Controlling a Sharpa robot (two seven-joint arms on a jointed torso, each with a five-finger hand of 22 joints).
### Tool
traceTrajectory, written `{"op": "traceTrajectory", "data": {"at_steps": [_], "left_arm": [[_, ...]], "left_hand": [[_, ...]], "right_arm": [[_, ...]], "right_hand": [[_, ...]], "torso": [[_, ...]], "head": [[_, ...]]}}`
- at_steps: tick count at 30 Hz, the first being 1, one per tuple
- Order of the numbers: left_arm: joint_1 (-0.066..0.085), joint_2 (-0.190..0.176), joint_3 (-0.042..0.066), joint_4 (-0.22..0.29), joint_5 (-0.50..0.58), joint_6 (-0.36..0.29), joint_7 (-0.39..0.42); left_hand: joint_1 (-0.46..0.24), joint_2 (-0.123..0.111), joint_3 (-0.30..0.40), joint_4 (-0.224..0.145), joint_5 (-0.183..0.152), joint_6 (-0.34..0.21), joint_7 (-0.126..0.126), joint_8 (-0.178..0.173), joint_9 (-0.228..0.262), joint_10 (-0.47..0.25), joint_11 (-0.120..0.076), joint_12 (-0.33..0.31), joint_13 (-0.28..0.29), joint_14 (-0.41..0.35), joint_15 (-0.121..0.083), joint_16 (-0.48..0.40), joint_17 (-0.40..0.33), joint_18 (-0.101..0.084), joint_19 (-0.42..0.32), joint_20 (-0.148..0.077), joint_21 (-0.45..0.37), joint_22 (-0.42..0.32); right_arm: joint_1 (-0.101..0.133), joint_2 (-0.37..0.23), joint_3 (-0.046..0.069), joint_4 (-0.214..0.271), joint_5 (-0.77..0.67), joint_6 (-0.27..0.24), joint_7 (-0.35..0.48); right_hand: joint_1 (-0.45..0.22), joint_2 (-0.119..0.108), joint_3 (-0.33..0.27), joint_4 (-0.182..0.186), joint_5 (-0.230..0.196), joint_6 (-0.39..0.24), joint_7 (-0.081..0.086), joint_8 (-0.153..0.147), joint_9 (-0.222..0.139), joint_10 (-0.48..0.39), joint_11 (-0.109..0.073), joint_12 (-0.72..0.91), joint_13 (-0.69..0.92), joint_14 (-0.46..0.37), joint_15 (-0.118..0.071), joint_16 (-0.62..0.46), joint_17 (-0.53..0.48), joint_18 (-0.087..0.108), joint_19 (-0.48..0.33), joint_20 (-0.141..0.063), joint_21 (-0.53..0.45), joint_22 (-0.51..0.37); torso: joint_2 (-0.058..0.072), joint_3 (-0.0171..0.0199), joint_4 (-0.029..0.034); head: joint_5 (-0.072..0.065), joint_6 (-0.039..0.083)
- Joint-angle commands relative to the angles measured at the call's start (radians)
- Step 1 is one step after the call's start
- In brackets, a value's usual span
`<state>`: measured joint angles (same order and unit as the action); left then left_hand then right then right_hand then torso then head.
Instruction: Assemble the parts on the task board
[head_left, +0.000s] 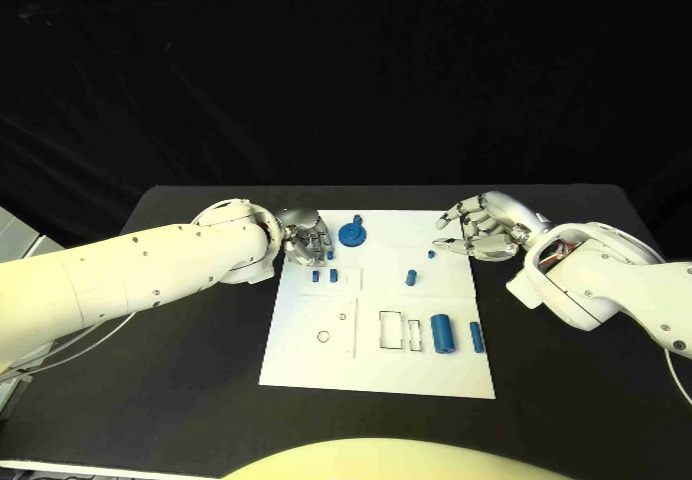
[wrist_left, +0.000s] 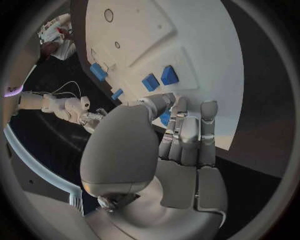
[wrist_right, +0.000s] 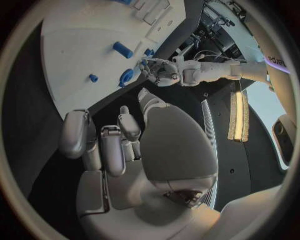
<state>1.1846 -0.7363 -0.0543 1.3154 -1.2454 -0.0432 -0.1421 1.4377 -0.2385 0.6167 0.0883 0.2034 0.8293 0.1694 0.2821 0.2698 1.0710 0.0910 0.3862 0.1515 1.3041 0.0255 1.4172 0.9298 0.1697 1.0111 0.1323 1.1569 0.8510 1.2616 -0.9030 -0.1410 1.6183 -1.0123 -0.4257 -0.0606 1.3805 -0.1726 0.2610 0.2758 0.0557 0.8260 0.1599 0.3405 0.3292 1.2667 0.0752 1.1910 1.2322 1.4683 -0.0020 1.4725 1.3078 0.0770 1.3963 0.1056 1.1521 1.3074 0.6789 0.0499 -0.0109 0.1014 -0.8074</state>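
A: Left hand (head_left: 303, 240)?
B: Upper-left board edge, fingers curled over a small blue part (wrist_left: 165, 118); grip unclear.
A: Right hand (head_left: 488, 228)?
B: Upper right, spread, empty.
A: Progress?
B: Early. Most parts (head_left: 441, 333) lie loose on the task board (head_left: 378, 370).

the left robot hand (head_left: 304, 242) covers the task board (head_left: 378, 372) at its far left corner, and whether its curled fingers (wrist_left: 187, 135) pinch a blue part (wrist_left: 164, 118) is hidden (only a sliver of blue peeks out beside them). the small markings on the board are too fine to read.
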Motion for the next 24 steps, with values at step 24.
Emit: {"op": "traceTrajectory", "data": {"at_steps": [24], "left_arm": [[0.009,-0.124,0.047,-0.010,0.597,-0.190,0.281]], "left_hand": [[-0.046,-0.012,-0.080,0.015,-0.010,0.064,0.008,0.022,0.007,-0.054,0.020,-0.004,0.039,-0.271,0.018,-0.318,-0.465,0.015,-0.113,0.009,-0.253,-0.232]], "right_arm": [[0.000,0.034,0.000,-0.086,-0.353,0.067,-0.029]], "right_hand": [[0.099,-0.099,0.217,-0.055,0.004,0.069,-0.007,-0.016,-0.012,-0.178,0.011,-0.965,-0.882,0.041,0.007,-0.087,-0.015,0.013,-0.001,-0.001,-0.088,0.042]], "torso": [[0.000,-0.0001,-0.0015]], "head": [[-0.038,0.035]]}}
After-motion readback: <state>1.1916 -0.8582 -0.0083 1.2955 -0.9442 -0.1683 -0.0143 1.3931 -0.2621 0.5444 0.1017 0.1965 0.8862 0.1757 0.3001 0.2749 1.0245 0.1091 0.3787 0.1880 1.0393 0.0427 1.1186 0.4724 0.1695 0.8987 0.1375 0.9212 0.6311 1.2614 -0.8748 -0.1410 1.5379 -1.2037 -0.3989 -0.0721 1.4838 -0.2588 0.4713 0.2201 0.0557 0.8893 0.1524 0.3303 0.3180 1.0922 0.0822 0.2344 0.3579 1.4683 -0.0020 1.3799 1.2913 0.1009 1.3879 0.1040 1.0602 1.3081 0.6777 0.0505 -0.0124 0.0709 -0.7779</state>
